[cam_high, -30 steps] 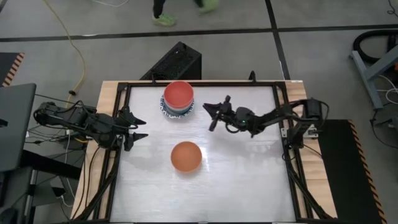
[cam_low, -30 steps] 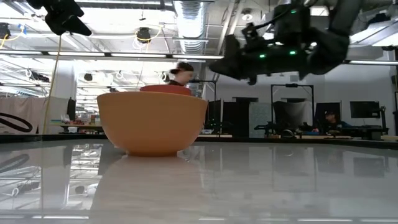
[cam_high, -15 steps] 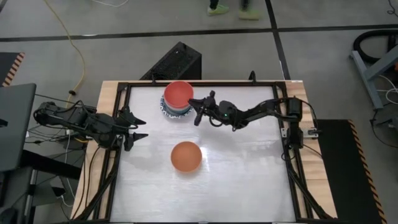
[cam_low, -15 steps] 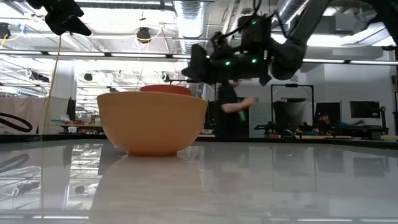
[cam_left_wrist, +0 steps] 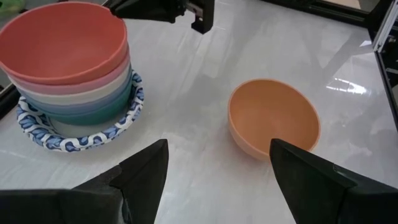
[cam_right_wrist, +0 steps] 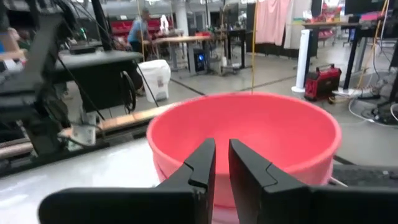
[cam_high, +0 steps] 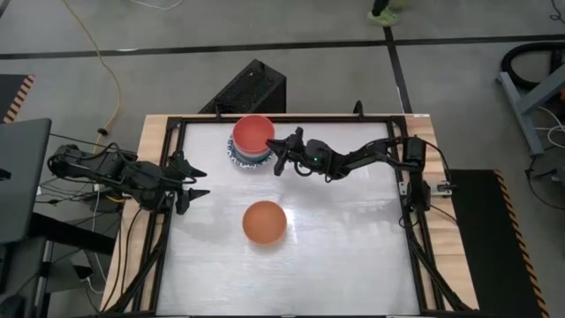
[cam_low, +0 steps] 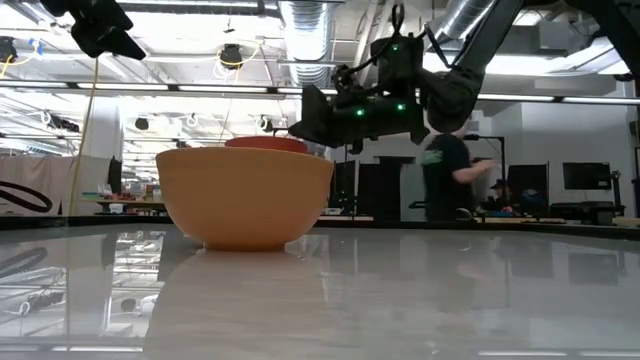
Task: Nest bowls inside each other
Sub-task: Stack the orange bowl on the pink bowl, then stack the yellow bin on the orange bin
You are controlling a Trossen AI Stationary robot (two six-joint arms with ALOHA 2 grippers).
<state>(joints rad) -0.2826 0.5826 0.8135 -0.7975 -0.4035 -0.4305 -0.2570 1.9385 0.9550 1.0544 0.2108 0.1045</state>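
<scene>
Two end effectors: right (cam_high: 281, 155) nearly closed, empty, beside bowl stack (cam_high: 253, 141); left (cam_high: 196, 181) open.

1. Much of the pale table (cam_high: 335, 256) is seen bare; the whole near half and the right side lie open for passage.
2. One obstacle is set near the middle: a lone orange bowl (cam_high: 264, 222), upright, with free surface all around it.
3. The far edge is blocked by a stack of bowls (cam_high: 253, 140), topped by a red one.
4. Just beside that stack, the right claw (cam_high: 279, 157) and its arm are stretched across the far part of the table.
5. The left edge is taken up by the left claw (cam_high: 196, 181), held wide apart, well clear of both bowl groups.
</scene>
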